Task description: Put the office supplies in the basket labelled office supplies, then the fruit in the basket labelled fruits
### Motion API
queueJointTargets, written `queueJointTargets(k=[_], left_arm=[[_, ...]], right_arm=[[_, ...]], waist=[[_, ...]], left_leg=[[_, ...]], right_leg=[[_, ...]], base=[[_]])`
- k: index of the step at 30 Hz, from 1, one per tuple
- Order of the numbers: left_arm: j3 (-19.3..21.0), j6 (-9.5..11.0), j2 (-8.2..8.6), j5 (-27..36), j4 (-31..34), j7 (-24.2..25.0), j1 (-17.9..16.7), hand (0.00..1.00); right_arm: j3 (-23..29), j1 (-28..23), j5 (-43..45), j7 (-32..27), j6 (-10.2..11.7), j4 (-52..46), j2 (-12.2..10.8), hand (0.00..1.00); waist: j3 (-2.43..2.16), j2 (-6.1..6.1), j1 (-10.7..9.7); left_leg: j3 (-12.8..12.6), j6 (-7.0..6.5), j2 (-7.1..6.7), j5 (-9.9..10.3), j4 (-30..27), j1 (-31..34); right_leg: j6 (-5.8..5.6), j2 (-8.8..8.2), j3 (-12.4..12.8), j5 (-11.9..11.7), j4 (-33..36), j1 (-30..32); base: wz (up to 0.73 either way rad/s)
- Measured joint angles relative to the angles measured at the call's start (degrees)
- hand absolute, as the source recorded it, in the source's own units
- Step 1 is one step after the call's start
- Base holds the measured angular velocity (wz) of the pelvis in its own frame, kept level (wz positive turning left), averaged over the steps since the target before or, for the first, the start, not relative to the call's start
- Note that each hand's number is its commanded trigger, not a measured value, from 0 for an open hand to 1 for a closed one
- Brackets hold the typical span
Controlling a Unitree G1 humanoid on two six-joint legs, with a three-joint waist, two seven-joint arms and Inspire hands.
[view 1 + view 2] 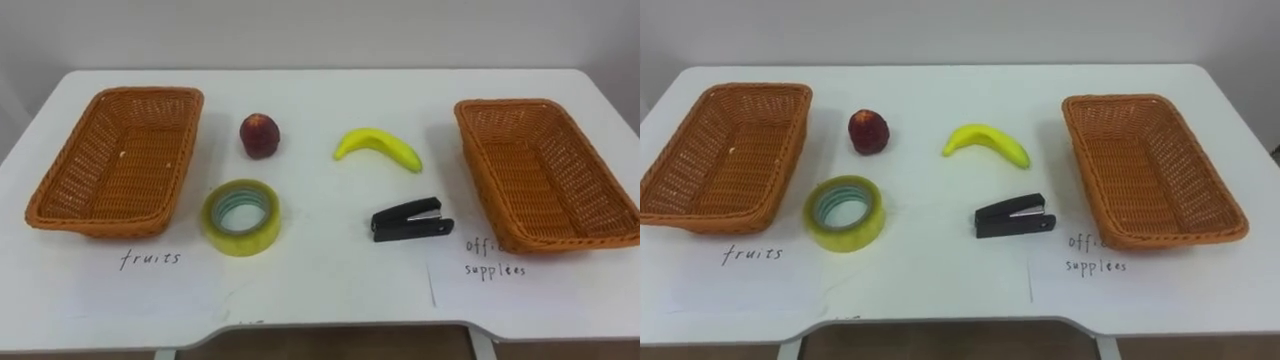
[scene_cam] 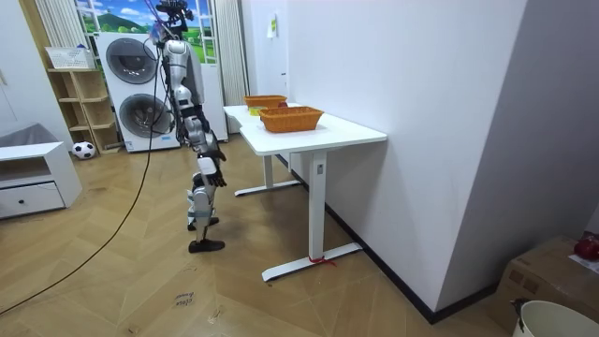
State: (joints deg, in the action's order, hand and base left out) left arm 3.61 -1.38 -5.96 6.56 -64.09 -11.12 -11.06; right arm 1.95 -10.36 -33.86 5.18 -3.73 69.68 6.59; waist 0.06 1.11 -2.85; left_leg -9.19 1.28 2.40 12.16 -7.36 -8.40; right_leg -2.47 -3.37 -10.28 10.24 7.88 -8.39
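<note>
red fruit (image 1: 259, 135) lay beside the fruits basket (image 1: 70, 160), on the left arm's side. right hand (image 2: 211, 154) was open.

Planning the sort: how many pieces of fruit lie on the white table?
2. A dark red round fruit lies beside the left orange wicker basket; a yellow banana to its right, toward the right basket. Neither basket holds any.

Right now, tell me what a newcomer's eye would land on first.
Two wicker baskets frame the white table, the left basket at one end, the right basket at the other. Between them lie a yellow banana and a red fruit at the back, a tape roll and a black stapler nearer the front.
</note>
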Motion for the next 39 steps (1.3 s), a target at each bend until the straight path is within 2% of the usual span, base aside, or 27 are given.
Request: queueJointTargets(k=[7,12,15,17,20,23,26,30,32,39], left_arm=[[0.95,0.06,-0.19,-0.03,0.43,-1.18,-0.91,0.00],[1.36,0.36,-1.30,-0.07,0.51,-1.19,-1.02,0.00],[3.33,0.63,-1.88,-1.16,0.74,-1.33,-1.49,0.00],[4.80,0.63,-2.07,-1.79,1.95,-1.89,-2.47,0.00],[5.23,0.59,-2.89,-1.80,2.26,-2.27,-2.98,0.00],[5.19,0.56,-3.35,-1.78,2.54,-2.30,-3.22,0.00],[5.60,0.44,-3.37,-1.79,3.53,-2.30,-3.64,0.00],[6.16,0.41,-3.37,-1.79,6.62,-2.38,-4.94,0.00],[6.28,0.40,-3.36,-1.80,7.83,-3.34,-5.61,0.00],[6.41,0.42,-3.42,-2.80,9.22,-4.13,-5.56,0.00]], right_arm=[[5.72,-1.72,-2.22,-2.93,-0.04,-0.60,-0.06,0.00],[10.69,-4.94,-6.15,-6.97,0.63,-3.63,0.17,0.00],[15.12,-5.19,-6.66,-9.92,0.71,-3.68,0.48,0.00],[17.59,-5.40,-7.97,-12.69,0.81,-6.47,0.59,0.00],[18.17,-6.04,-11.78,-16.65,1.30,-12.14,0.80,0.00],[20.16,-5.22,-13.22,-19.77,1.70,-14.23,0.82,0.00],[23.84,-4.22,-13.58,-22.79,2.32,-15.56,0.88,0.00],[27.03,-5.52,-13.71,-27.74,3.10,-22.56,0.95,0.00],[28.43,-5.95,-15.00,-31.51,3.97,-26.56,1.12,0.00],[30.26,-6.48,-15.18,-40.57,5.64,-36.85,1.57,0.00]], waist=[[0.00,0.49,-1.43],[0.05,0.69,-1.95],[0.05,0.78,-2.59],[0.04,0.87,-3.08],[0.14,1.31,-3.44],[0.08,2.05,-4.71],[0.01,2.31,-5.11],[-0.07,2.35,-5.43],[0.00,2.23,-6.24],[0.00,2.33,-6.52]], left_leg=[[-0.05,0.01,0.02,0.04,-0.02,-0.27],[-0.05,-0.07,0.04,0.30,-0.18,-0.31],[-0.08,-0.16,-0.04,0.56,-0.28,-0.44],[-0.48,-0.22,-0.05,0.60,-0.12,-0.48],[-1.14,-0.23,-0.03,0.60,-0.07,-0.09],[-1.17,-0.31,-0.04,0.65,-0.07,0.00],[-1.29,-0.32,-0.05,0.66,-0.04,-0.01],[-1.31,-0.32,-0.05,0.66,-0.02,-0.06],[-1.31,-0.32,-0.04,0.66,-0.03,-0.09],[-1.44,-0.35,-0.06,0.67,0.05,-0.11]], right_leg=[[0.00,0.07,0.31,0.00,-0.02,0.24],[-0.01,0.14,0.88,0.01,0.13,0.44],[-0.04,0.15,1.42,0.07,0.18,0.52],[-0.04,0.22,2.35,0.07,0.39,1.09],[-0.05,0.20,2.40,0.07,0.79,1.65],[-0.07,0.15,2.23,0.09,0.75,1.75],[-0.09,0.15,2.25,0.10,0.78,1.79],[-0.10,0.15,2.22,0.11,1.00,1.86],[-0.12,0.15,2.20,0.12,1.26,1.94],[-0.15,0.13,2.42,0.14,2.01,2.46]], base=[[-0.02],[-0.06],[-0.10],[-0.18],[-0.14],[-0.02],[0.00],[0.00],[0.00],[-0.03]])
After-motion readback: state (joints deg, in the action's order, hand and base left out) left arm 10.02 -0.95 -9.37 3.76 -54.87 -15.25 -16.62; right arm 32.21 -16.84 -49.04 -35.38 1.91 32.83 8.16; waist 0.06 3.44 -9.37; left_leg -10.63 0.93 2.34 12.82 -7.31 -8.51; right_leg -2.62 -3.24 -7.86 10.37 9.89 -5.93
